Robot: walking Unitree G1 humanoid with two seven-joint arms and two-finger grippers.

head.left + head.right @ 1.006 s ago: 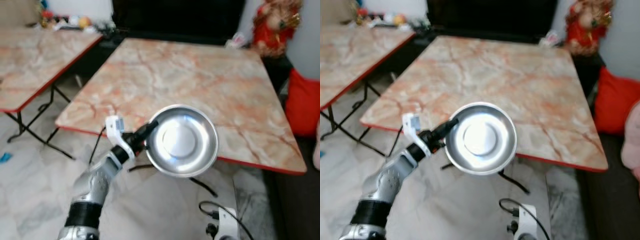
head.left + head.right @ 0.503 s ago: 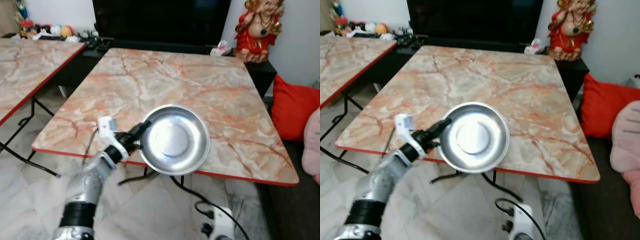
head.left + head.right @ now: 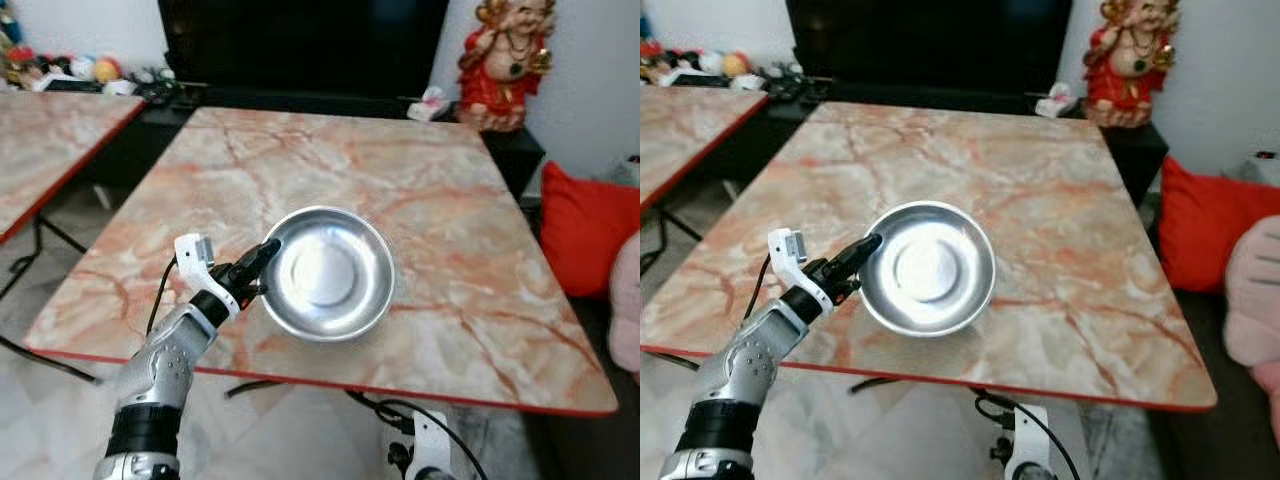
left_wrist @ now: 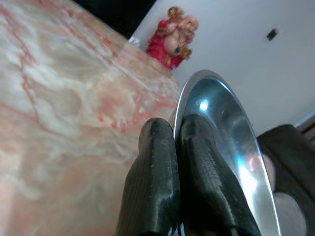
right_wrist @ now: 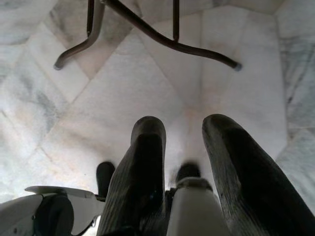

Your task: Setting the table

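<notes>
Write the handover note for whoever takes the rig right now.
Left gripper: shut on the rim of the steel bowl, held over the near part of the marble table.
Right gripper: open, hanging idle, pointed at the floor.
Done: bowl brought over the table.
Left: lower the bowl, release it, then fetch the rest of the setting.

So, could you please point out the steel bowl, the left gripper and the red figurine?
steel bowl [image 3: 330,272], left eye view, flat centre.
left gripper [image 3: 266,251], left eye view, fingertips at bowl rim.
red figurine [image 3: 1123,62], right eye view, its body.
</notes>
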